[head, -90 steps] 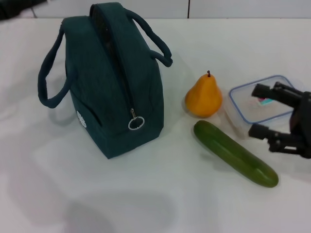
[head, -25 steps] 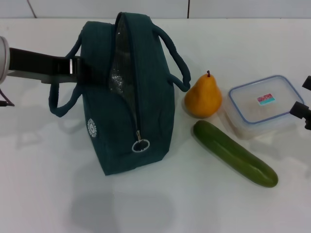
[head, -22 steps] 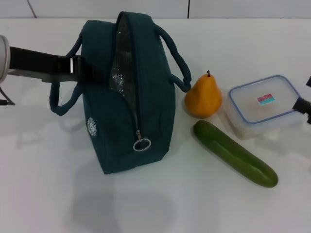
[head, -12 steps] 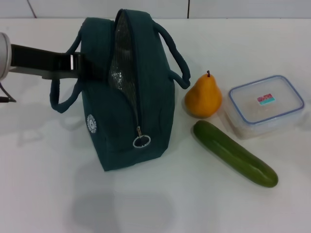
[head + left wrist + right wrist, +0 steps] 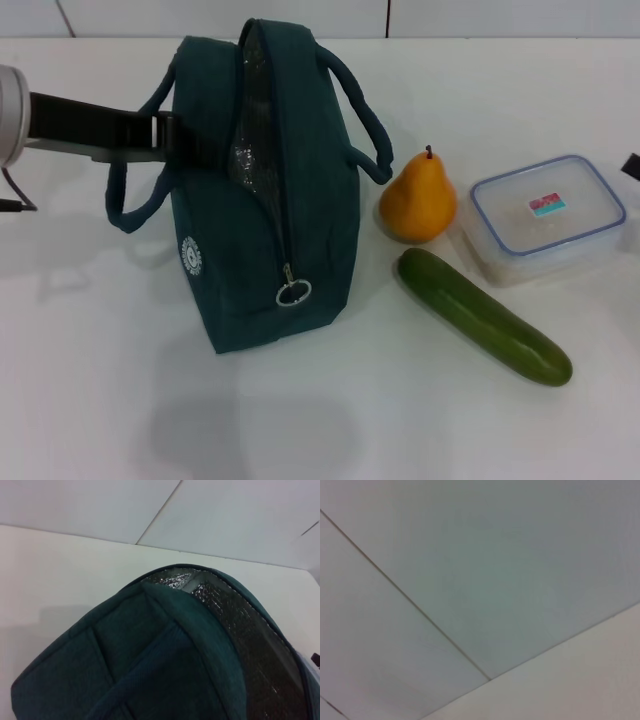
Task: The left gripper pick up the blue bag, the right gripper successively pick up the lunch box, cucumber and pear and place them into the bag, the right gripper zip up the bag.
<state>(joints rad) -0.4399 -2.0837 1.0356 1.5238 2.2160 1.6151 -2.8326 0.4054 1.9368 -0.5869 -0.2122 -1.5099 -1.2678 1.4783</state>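
- The dark teal fabric lunch bag [image 5: 262,190] stands upright on the white table [image 5: 100,400], zip partly open, foil lining showing.
- The black left gripper [image 5: 172,140] meets the bag's left side; finger state cannot be determined.
- Right of the bag: orange-yellow pear [image 5: 419,199], long green cucumber [image 5: 484,316], clear blue-rimmed plastic lunch box [image 5: 545,215].
- The right gripper [image 5: 631,165] shows only at the frame edge beside the lunch box; finger state cannot be determined.
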